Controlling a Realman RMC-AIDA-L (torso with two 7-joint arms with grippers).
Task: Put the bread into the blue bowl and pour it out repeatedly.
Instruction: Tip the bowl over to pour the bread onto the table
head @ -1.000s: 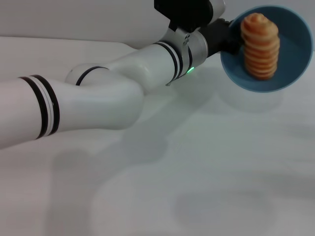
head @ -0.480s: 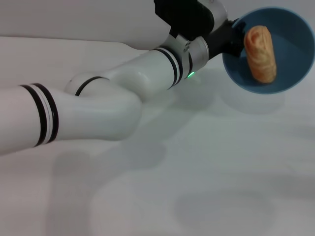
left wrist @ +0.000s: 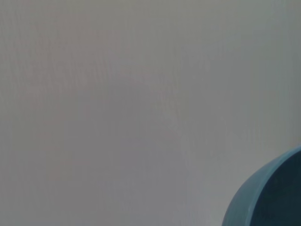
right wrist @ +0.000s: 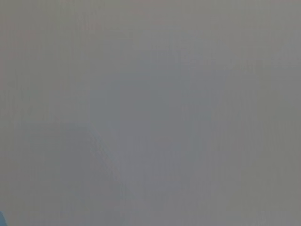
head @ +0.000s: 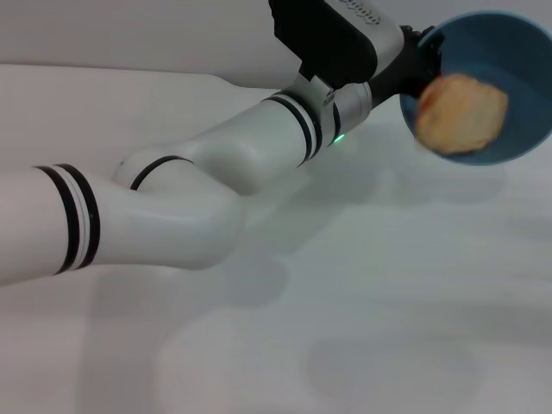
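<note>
A plain white table point(head: 362, 293) carries only soft shadows, nothing visibly resting on it.

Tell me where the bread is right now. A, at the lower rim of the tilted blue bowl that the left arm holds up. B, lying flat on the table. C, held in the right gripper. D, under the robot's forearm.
A: in the head view the bread sits at the lower edge of the blue bowl, which is tipped and held above the table at the end of the left arm.
</note>
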